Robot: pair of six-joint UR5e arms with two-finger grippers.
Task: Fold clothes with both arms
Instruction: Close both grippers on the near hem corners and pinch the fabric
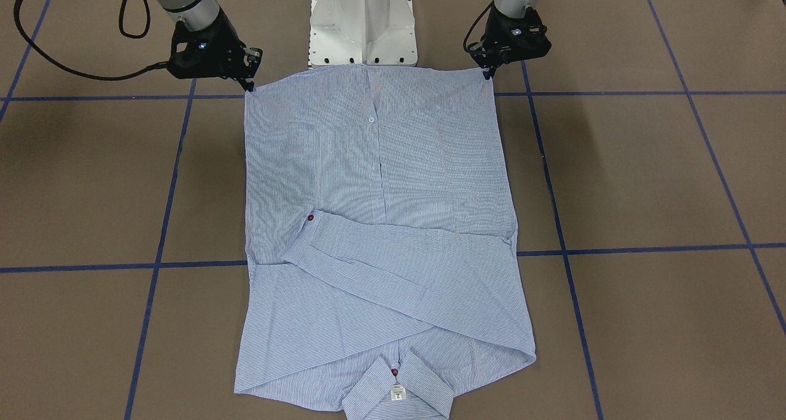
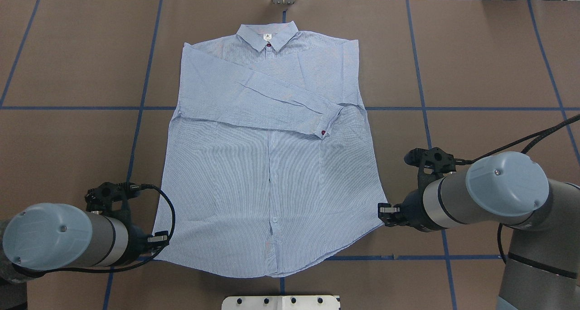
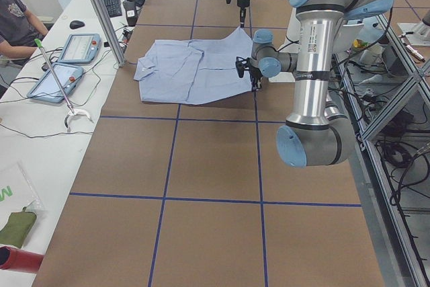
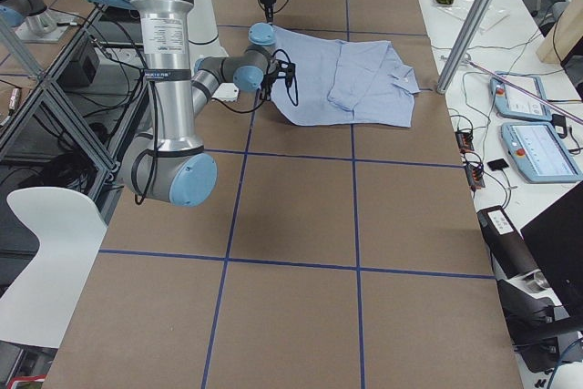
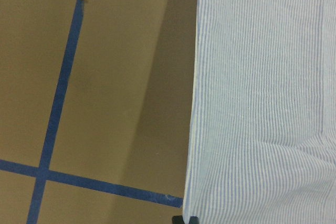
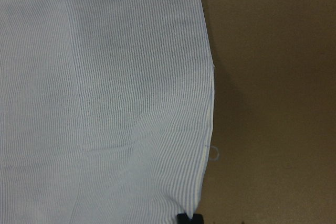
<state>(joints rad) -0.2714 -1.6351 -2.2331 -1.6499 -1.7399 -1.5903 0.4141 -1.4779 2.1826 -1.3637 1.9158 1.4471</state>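
**Shirt held at the hem by both arms.** The blue-and-white striped shirt lies front-up on the brown table, in the centre of the overhead view. Its collar is toward the top of the frame. Its hem is toward the bottom, near the white pedestal base. A small white label shows inside the collar.

One sleeve is folded across the chest from the left of the frame. Its cuff ends right of centre and carries a dark red button. Blue tape lines divide the table into squares.

The left gripper, at the lower left of the overhead view, is closed on the left corner of the hem. The right gripper, at the lower right, is closed on the opposite corner. In the front-facing view these corners appear at the top of the frame, with the hem drawn nearly straight between them and meeting the foot of the base.

In the left wrist view the dark fingertips sit at the bottom edge, and the shirt's side edge runs upward from them. A band of shadow falls on the table just beside the cloth. The right wrist view shows the same arrangement, with fingertips at the bottom edge and a loose thread at the seam.
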